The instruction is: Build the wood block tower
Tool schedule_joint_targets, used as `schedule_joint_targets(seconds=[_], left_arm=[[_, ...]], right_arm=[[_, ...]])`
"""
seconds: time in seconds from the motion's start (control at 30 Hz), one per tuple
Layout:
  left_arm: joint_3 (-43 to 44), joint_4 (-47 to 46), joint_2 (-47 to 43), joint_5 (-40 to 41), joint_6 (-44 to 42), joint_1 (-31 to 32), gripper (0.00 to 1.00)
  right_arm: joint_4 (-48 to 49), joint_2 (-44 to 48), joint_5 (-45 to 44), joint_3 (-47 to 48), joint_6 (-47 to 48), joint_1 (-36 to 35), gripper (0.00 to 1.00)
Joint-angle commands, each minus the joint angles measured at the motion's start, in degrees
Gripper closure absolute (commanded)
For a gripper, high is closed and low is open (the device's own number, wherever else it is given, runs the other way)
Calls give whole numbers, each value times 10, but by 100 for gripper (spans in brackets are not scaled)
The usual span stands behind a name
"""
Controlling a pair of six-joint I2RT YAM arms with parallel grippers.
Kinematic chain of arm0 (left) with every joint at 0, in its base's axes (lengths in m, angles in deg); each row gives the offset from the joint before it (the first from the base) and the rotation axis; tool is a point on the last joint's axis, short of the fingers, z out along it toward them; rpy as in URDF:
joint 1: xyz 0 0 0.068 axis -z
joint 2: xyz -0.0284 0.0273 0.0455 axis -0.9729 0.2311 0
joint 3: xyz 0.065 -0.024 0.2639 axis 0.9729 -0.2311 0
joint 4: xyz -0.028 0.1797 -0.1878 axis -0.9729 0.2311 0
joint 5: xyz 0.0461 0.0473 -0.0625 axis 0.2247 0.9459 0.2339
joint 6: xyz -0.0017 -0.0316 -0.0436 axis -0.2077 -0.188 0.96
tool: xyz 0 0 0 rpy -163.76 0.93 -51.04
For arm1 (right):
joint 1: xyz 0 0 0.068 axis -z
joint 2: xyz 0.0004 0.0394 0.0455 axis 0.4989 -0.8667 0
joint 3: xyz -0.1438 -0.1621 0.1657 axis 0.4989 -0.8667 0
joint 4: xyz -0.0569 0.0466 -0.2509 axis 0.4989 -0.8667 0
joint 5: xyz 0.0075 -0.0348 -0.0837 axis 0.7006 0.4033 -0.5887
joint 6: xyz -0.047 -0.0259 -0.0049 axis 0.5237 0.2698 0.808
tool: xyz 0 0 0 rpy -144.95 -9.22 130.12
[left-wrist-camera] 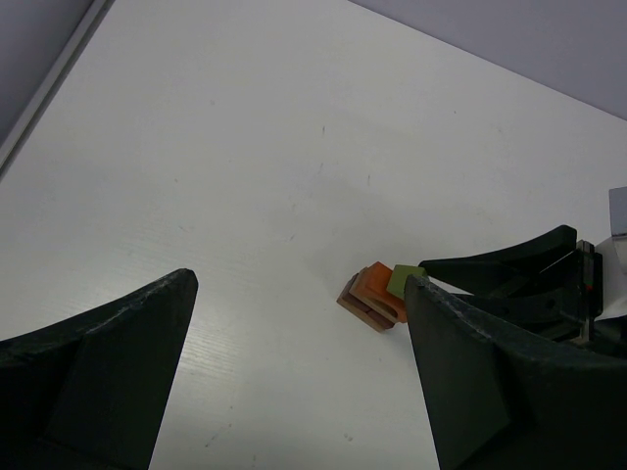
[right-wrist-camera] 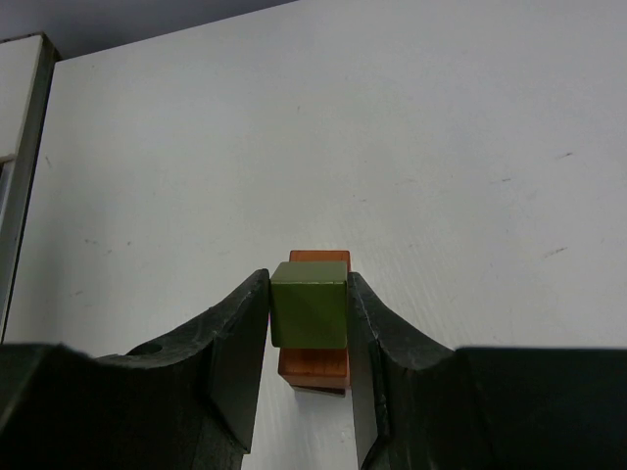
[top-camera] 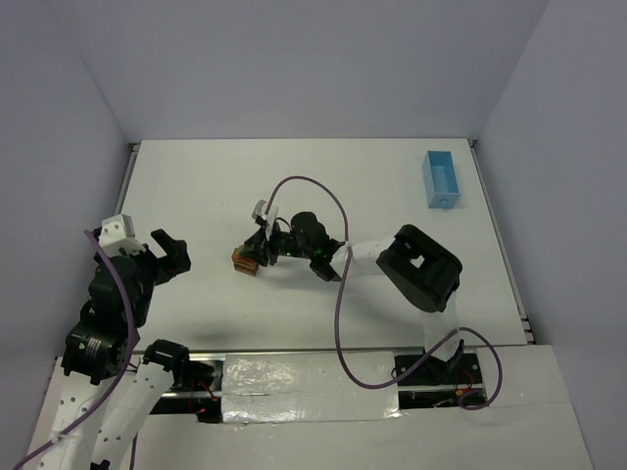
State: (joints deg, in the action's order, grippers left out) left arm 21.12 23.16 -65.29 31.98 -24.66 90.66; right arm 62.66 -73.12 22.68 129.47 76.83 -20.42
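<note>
Wood blocks [top-camera: 245,260] are forming a small tower [left-wrist-camera: 374,297] on the white counter [top-camera: 323,186], slightly left of centre in the overhead frame: an orange piece is lying on a brown one. At the far left of that frame the left tool [top-camera: 172,253] is hanging with its jaws spread wide and nothing between them; in its own view the tower is showing in the gap, towards the right finger. Moving right, the right tool [top-camera: 257,253] is reaching in from the right and is clamping a green block [right-wrist-camera: 309,304] directly over the orange top piece; whether the green block is touching it cannot be told. At the upper right, a blue tray [top-camera: 441,179] is lying well apart.
</note>
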Motion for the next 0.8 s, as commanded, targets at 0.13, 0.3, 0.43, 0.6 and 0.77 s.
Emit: schedule_joint_targets(seconds=[0.13,0.3,0.43,0.6,0.77], left_arm=[[1,-23,8,5,-9,1,0],[1,-24,7,3,-10,1,1],[0,-24,7,3,-11,1,0],[0,-26,8,1,-12,1,0],[-1,-25,8,-1,-12,1,0]], right_arm=[[31,-14,-3,3,-3,2,72],[32,-17,-3,7,-3,2,71],[33,-16,-2,7,-3,2,70],[33,-15,-3,7,-3,2,67],[33,-20,-1,8,-3,2,65]])
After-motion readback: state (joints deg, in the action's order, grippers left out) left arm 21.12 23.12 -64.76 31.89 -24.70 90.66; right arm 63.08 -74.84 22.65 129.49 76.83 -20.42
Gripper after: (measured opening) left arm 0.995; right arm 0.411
